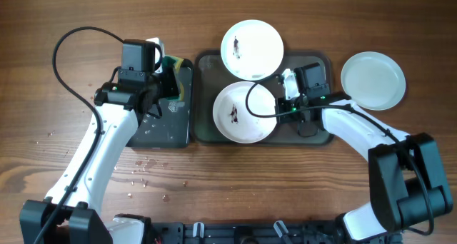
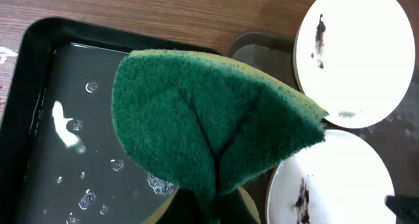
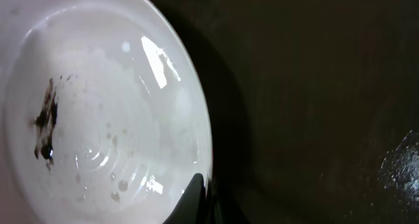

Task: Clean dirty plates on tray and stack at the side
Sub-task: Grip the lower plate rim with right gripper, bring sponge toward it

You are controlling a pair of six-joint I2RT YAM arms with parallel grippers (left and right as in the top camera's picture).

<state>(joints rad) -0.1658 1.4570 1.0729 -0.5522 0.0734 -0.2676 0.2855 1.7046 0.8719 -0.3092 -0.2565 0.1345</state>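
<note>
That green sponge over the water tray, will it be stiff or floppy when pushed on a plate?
The sponge looks floppy: it folds into a crease where pinched. Probably light, maybe soggy given the water tray beneath. Its rough green face should drag, not slip.

Overhead downward, wrists close — plate (image 1: 239, 130) shared

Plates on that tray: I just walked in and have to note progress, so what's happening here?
The left hand holds a folded green sponge above the small black tray of water. The right hand is shut on the rim of the front plate, smudged, on the grey tray. The back plate, also smudged, overhangs the tray's far edge. A third plate without visible marks sits on the table to the right.
</note>
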